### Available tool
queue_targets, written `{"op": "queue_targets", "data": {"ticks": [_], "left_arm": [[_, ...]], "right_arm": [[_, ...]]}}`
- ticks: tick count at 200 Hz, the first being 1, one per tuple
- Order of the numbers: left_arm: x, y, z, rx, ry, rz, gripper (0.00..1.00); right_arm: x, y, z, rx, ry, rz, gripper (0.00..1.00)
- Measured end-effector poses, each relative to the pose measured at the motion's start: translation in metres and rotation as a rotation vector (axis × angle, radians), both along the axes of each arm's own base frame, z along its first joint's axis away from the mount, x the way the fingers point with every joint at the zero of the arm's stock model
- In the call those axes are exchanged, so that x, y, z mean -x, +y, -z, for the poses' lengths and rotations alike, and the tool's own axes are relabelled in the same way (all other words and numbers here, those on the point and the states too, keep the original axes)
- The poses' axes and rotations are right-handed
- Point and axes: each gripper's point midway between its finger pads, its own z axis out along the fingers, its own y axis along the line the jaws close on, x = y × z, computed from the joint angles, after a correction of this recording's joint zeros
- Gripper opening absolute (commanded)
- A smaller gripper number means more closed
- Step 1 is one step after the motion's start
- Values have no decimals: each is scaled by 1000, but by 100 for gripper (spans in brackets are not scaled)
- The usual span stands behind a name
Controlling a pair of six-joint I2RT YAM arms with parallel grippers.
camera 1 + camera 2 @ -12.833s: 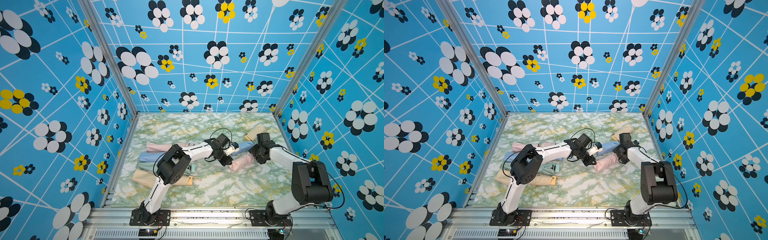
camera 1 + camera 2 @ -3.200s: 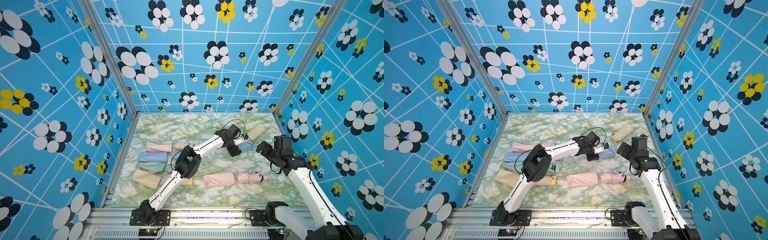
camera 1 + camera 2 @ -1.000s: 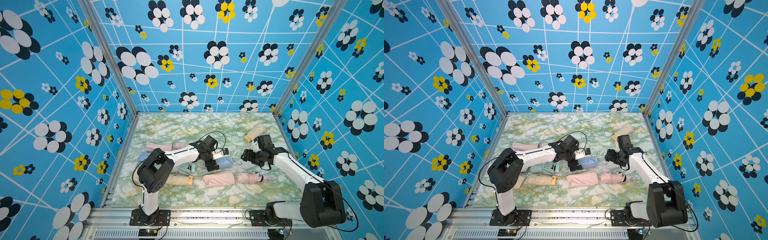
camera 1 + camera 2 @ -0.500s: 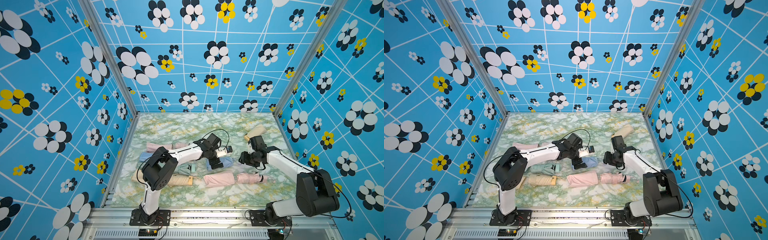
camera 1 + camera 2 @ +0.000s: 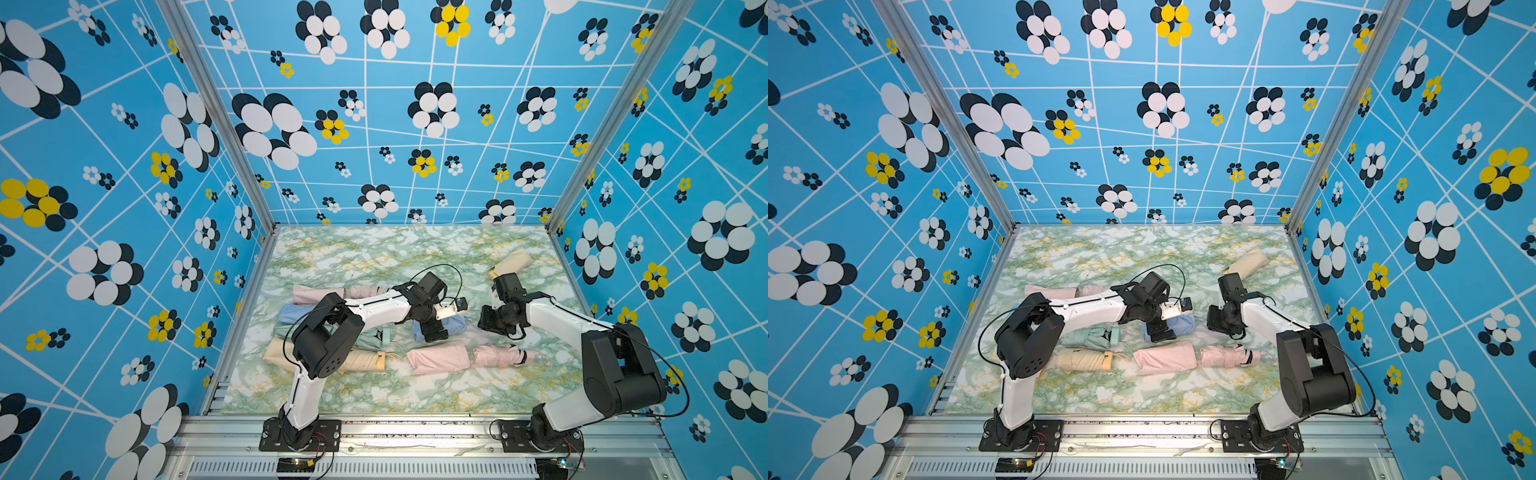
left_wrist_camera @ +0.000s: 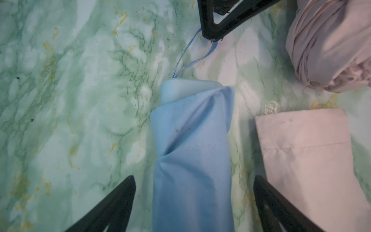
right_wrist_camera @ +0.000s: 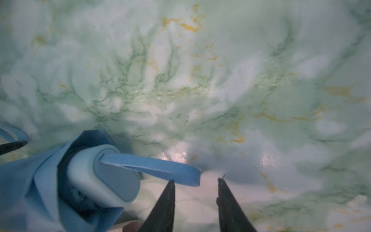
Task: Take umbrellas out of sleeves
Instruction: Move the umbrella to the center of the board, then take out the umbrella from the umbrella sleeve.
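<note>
The blue umbrella lies mid-table on the green marbled tabletop, most of it still inside its blue sleeve. Only the stubby pale handle pokes out of the sleeve's mouth, and the wrist strap trails toward the right arm. The left gripper straddles the sleeve's body with its jaws spread wide, one finger on either side, and bare table shows between each finger and the fabric (so nothing is clamped). The right gripper sits low at the strap's looped end. Its jaws stand a narrow gap apart, with the loop lying right at the tips but not pinched. Just beside, nearer the robot's bases, a pink sleeve and a bare pink umbrella lie end to end.
</note>
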Motion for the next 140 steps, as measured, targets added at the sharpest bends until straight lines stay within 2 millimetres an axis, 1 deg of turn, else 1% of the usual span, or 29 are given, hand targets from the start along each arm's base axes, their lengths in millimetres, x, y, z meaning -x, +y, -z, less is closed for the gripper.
{"op": "queue_targets", "data": {"ticks": [9, 43, 59, 86, 115, 140], "left_arm": [[0, 0, 2, -4, 2, -1, 92], [0, 1, 3, -7, 3, -3, 91], [0, 1, 4, -7, 5, -4, 91], [0, 1, 5, -8, 6, -4, 91], [0, 2, 11, -20, 14, -5, 90], [0, 2, 14, -26, 14, -8, 89]], "right_arm": [[0, 0, 2, 2, 5, -1, 30], [-4, 0, 4, 10, 11, 2, 27], [-6, -1, 5, 14, 13, 4, 21], [-8, -1, 8, 20, 21, 7, 19], [-10, -2, 8, 24, 17, 9, 18], [-10, -2, 8, 24, 14, 9, 13]]}}
